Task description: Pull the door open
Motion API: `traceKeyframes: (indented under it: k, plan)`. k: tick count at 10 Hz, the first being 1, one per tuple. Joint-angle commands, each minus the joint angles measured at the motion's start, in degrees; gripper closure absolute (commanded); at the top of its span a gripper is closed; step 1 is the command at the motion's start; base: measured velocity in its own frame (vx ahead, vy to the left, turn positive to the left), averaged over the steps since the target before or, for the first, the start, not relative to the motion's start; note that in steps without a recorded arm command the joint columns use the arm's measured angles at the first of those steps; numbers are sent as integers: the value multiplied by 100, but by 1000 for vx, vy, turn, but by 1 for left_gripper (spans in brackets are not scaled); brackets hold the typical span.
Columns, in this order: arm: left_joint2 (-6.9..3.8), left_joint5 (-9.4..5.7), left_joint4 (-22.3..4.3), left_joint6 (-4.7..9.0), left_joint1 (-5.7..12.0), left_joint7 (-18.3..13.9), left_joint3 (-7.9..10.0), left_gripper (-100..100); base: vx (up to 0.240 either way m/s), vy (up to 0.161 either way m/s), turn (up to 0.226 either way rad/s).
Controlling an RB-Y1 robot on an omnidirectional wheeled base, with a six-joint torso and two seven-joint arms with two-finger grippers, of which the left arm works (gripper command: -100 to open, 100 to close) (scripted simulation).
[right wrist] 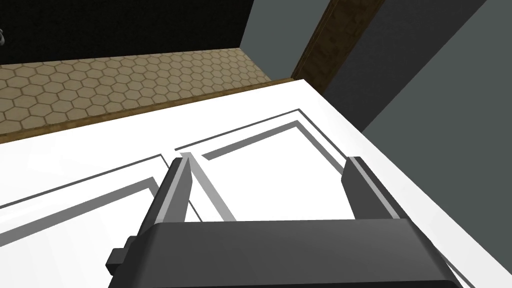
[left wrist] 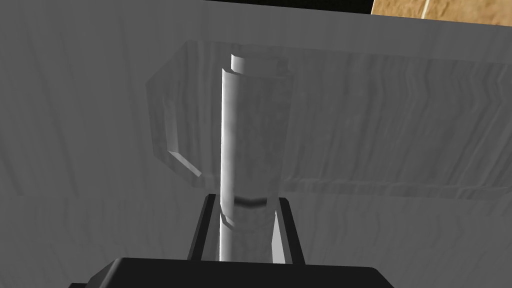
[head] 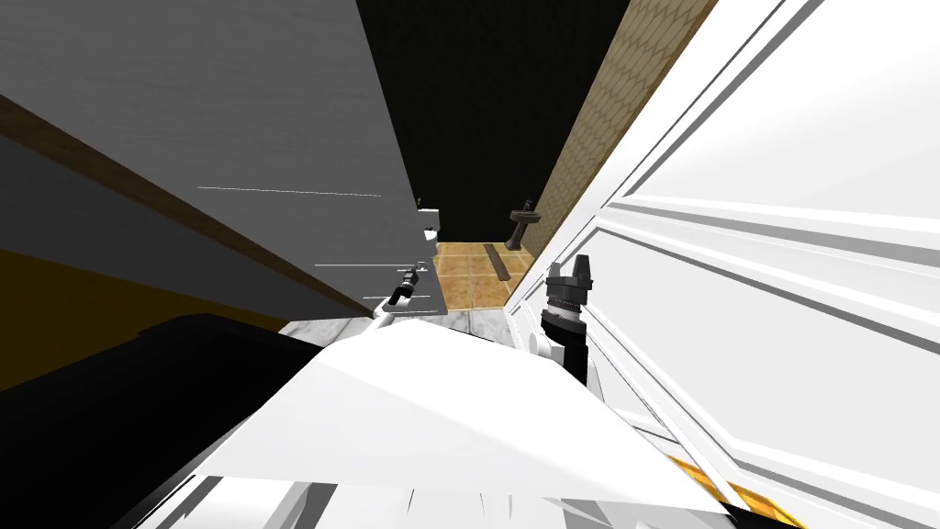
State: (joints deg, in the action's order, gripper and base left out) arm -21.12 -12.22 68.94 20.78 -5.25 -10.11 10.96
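1. The left claw is pinching a pale grey, round-barred handle; its fingers press the bar's two sides.
2. The handle runs straight out from the claw between the fingers, towards a raised plate on the grey door.
3. The door's face lies just beyond the claw's tips. In the head view the claw is close to the door's far edge.
4. The right claw is spread and grips nothing. Its fingers hang close over a white panelled surface; I cannot tell whether they touch it.
5. Between the two claws and farther out lie a tan tiled floor and a black area.
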Motion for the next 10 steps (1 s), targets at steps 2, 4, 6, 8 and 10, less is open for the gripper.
traceKeyframes:
  k: [2, 4, 6, 8, 10]
  plan:
    - [-100, -5, 36, 70, -91, -120, -137, 100, -194, 53, -158]
    - [-200, -13, 76, 128, -162, -221, -242, 100, -237, 37, -121]
    - [-325, -23, 126, 202, -252, -349, -374, 100, -239, 79, -161]
    - [-427, -31, 166, 262, -325, -452, -481, 100, -203, 41, -128]
    - [-424, -29, 156, 261, -316, -453, -497, 100, -164, 17, -62]
